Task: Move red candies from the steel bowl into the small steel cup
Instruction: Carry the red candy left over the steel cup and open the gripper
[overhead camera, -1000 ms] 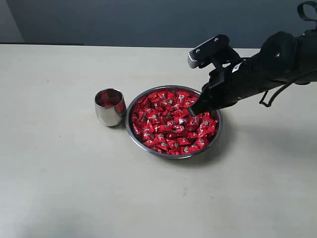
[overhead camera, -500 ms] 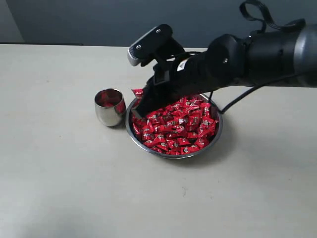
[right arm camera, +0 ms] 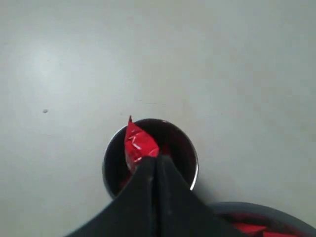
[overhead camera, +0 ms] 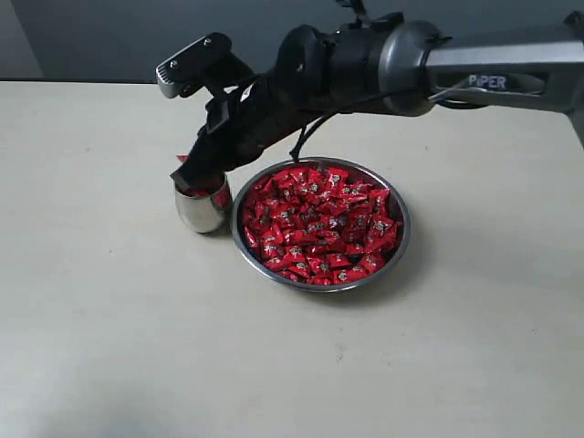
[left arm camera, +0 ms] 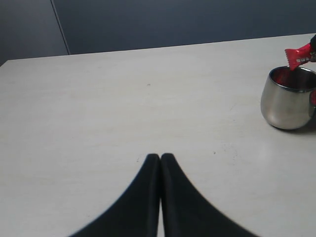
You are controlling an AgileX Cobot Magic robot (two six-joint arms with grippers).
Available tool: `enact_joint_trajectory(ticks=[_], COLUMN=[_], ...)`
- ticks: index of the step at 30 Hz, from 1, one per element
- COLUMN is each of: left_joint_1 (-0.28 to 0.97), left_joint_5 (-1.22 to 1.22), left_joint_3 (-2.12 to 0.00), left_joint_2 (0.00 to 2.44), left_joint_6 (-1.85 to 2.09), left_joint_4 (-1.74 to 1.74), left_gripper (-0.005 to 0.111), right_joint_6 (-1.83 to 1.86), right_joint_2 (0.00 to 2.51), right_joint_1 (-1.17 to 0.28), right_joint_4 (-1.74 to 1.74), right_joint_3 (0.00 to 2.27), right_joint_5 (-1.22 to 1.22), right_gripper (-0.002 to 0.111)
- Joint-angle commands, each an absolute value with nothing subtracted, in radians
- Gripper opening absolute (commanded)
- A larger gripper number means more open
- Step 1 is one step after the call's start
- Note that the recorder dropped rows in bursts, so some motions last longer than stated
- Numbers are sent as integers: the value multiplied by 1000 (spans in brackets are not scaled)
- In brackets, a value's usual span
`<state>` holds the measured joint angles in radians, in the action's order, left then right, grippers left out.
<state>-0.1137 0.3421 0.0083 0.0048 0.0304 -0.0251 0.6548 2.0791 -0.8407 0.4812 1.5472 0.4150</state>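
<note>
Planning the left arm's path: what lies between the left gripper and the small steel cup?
Only bare table between left gripper and small steel cup, in the left wrist view.

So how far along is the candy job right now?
Some red already shows inside the cup. The right claw is shut on one candy just over the cup's mouth. The bowl is heaped with candies, so most remains.

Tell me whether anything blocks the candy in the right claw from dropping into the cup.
Nothing visible does. The right claw holds one red candy directly above the cup, whose mouth is open, with nothing between them.
</note>
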Motion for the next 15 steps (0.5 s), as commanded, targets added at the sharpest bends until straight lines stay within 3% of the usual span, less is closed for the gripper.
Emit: enact_joint_trajectory(ticks=[1, 6, 10, 15], left_joint_1=[-108, -108, -108, -108], left_joint_5=[337, 337, 337, 337], left_joint_3=[0, 0, 0, 0], left_joint_2=[0, 0, 0, 0], left_joint_6=[29, 29, 29, 29], left_joint_4=[-27, -27, -27, -27], left_gripper=[0, 0, 0, 0], right_joint_6=[655, 655, 655, 602], right_joint_2=[2131, 2159, 2134, 2053], right_joint_1=[-838, -838, -838, -838], right_joint_4=[465, 458, 431, 386], right_joint_3=[1589, 1589, 1589, 1589], right_joint_5=[412, 402, 422, 461], right_gripper=[-1, 1, 43, 41])
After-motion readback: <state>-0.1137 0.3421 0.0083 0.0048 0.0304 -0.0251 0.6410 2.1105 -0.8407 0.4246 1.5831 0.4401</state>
